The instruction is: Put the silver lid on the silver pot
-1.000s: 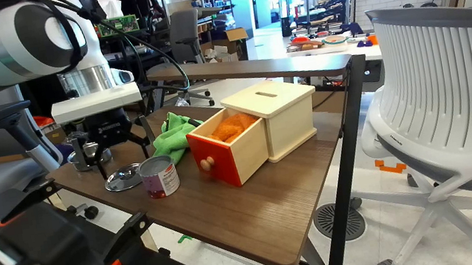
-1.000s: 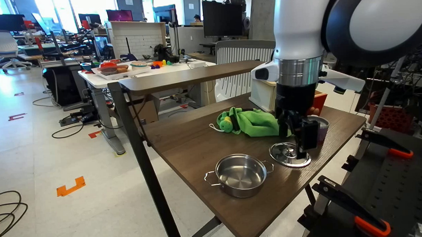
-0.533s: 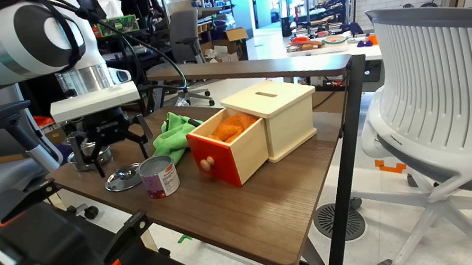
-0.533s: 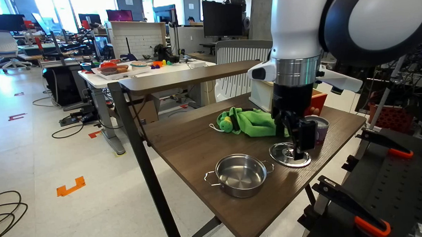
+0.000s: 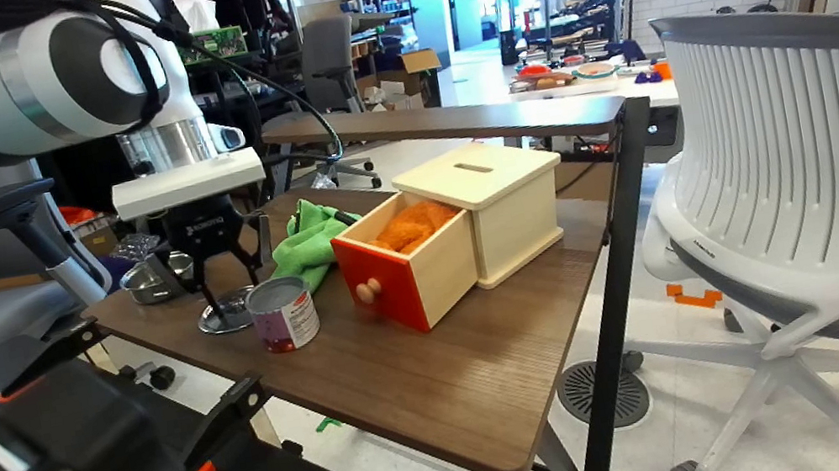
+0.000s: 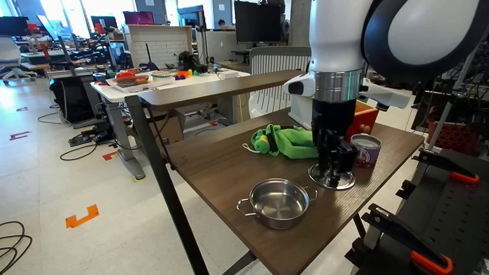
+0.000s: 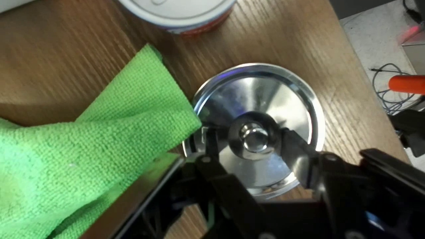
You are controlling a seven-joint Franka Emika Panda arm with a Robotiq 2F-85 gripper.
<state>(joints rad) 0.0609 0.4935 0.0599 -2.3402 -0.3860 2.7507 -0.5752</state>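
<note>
The jaws stand part-way apart, pointing down, one on each side of the knob (image 7: 255, 137) of the silver lid (image 7: 256, 104); they have hold of nothing, though whether one of them touches the knob is unclear. The lid lies on the desk (image 6: 229, 166), directly below the jaws. A green cloth (image 7: 132, 139) is just beside them, its corner overlapping the lid's rim in the wrist view. The can (image 5: 284, 318) stands near the jaws; the silver pot (image 6: 279, 203), upright, stands on their opposite side.
</note>
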